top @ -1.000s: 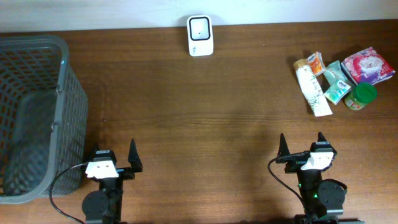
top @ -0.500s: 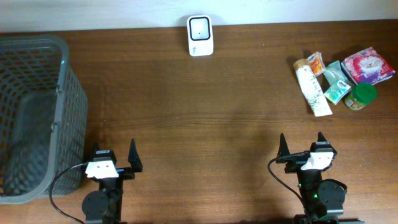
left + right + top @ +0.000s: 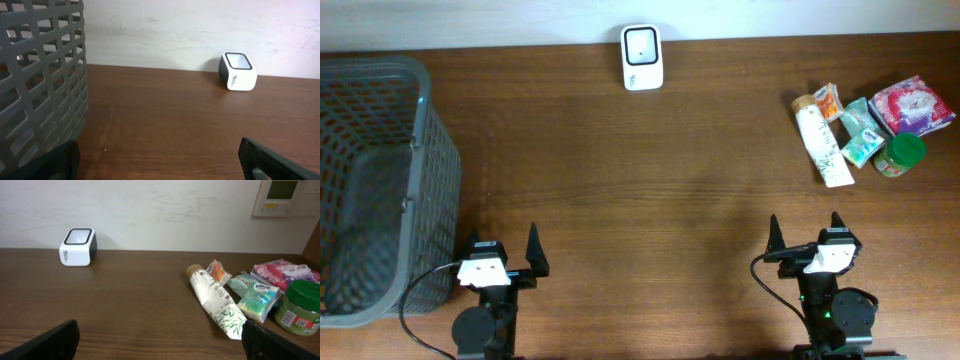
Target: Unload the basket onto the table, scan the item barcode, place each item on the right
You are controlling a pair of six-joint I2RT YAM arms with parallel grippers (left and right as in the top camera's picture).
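A white barcode scanner (image 3: 642,57) stands at the table's far edge by the wall, also seen as the scanner (image 3: 238,72) and the scanner (image 3: 77,246). Several items lie at the far right: a white tube (image 3: 822,142) with leaf print, a teal tissue pack (image 3: 861,146), a green-lidded jar (image 3: 901,155), a pink packet (image 3: 912,104) and a small orange sachet (image 3: 829,101). My left gripper (image 3: 504,250) rests open at the near left edge, nothing between its fingers. My right gripper (image 3: 805,232) rests open at the near right, well short of the tube (image 3: 216,300).
A tall grey mesh basket (image 3: 375,180) fills the left side, close to the left gripper; the basket wall (image 3: 42,80) looms in the left wrist view. A wall panel (image 3: 282,197) hangs behind the items. Brown wooden tabletop (image 3: 650,200) lies between arms and scanner.
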